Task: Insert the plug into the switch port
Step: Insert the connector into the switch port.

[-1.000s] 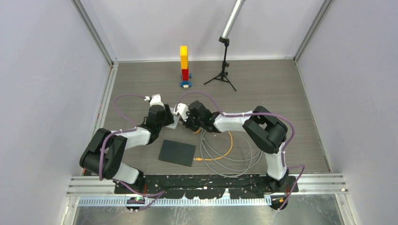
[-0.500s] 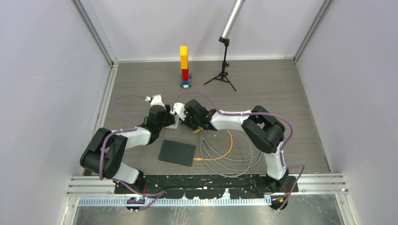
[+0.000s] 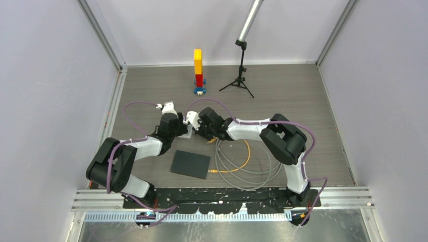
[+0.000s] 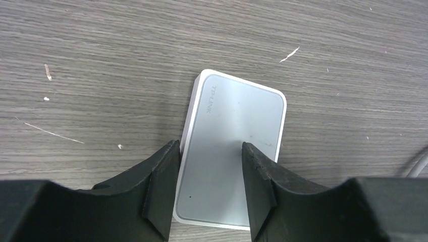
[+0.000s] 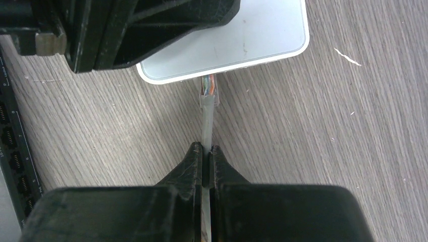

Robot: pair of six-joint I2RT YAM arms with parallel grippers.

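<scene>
The left arm (image 3: pixel 144 145), white shells on black joints, reaches from its near-left base toward the table's middle with the wrist tipped down. The left gripper (image 4: pixel 210 146) holds its matte black, wedge-shaped fingers apart over a small white rounded-corner plastic box (image 4: pixel 237 111). The box is smooth and lies flat on the grey wood-grain table (image 4: pixel 101 50). One finger runs along the box's left edge and the other lies over its top face. Whether they pinch it or merely press on it I cannot tell. At the box's right side wall a clear plastic plug (image 5: pixel 209 91), coloured wires inside, meets the edge; the port itself is hidden. Behind the plug runs a round grey cable (image 5: pixel 207 126), clamped in the closed right gripper (image 5: pixel 206 148). The right arm (image 3: pixel 282 138) folds up from the near-right base, its forearm pointing left.
</scene>
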